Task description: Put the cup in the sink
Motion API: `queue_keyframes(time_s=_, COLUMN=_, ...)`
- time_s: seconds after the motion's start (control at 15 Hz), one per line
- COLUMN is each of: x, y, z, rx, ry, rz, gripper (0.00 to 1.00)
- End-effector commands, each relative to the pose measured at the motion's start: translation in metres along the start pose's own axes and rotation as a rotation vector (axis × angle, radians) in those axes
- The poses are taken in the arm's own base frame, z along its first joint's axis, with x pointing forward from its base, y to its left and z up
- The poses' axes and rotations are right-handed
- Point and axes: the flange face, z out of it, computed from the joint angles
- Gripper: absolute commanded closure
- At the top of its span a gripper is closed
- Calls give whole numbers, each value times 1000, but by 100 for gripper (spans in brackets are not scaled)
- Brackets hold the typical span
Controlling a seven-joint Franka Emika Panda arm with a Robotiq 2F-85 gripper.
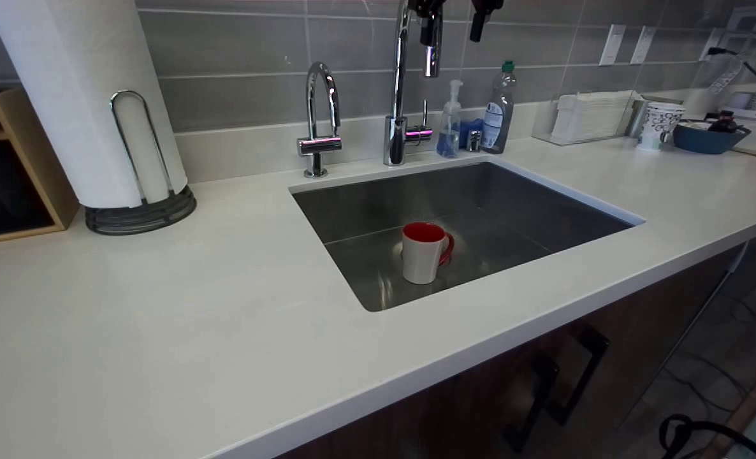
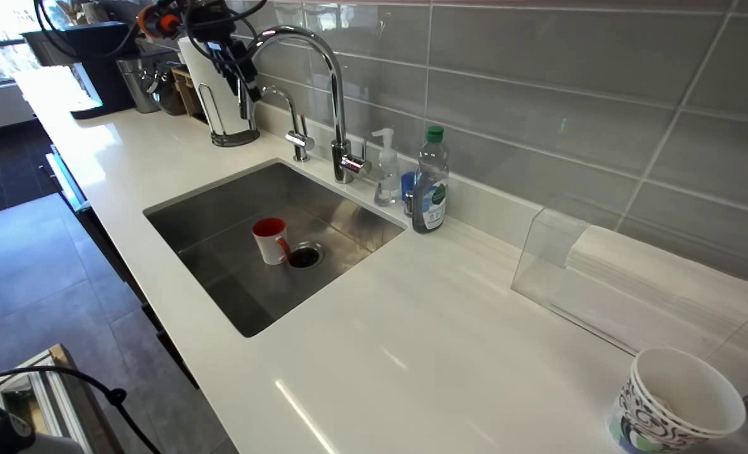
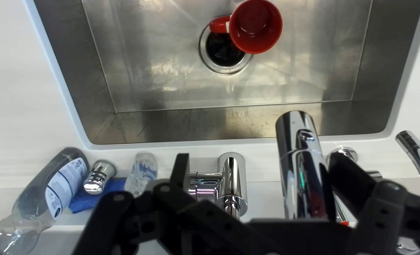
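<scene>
The cup, a white mug with a red inside and red handle, stands upright on the floor of the sink, a steel basin. In an exterior view the cup sits beside the round drain of the sink. In the wrist view the cup partly overlaps the drain in the sink. My gripper is open, with its fingers wide apart and no cup between them. In both exterior views the gripper is high above the counter near the tall faucet, away from the cup.
The tall chrome faucet appears between the fingers in the wrist view; contact cannot be told. A smaller faucet, soap bottle and dish-soap bottle line the back edge. A paper-towel roll, paper cups and blue bowl stand on the counter.
</scene>
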Motion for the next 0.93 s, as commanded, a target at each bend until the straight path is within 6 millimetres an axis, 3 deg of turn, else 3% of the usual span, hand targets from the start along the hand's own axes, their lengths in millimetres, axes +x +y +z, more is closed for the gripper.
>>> queue_keyframes(time_s=0.0, x=8, y=-6, z=3, rx=-29, ry=5, rz=14, gripper=0)
queue_keyframes(time_s=0.87, x=7, y=6, z=3, rx=-59, ry=-44, rz=44, gripper=0)
